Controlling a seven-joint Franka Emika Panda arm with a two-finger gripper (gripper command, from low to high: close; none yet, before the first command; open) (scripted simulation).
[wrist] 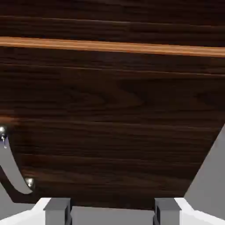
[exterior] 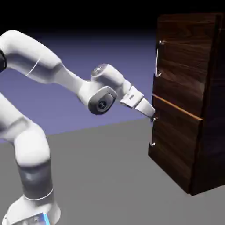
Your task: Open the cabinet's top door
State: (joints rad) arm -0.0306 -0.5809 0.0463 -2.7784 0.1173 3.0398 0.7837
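The cabinet is dark, streaky wood grain with a faint sheen, its lower door edged in lighter orange-brown wood and fitted with a thin shiny metal handle, beside the arm's smooth glossy white shell and the matt grey worktop.

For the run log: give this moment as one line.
pincer: open, empty | position: near lower panel handle, below top door handle | top door: shut | cabinet: untouched

No readable text, labels, brands, numbers or signs anywhere.
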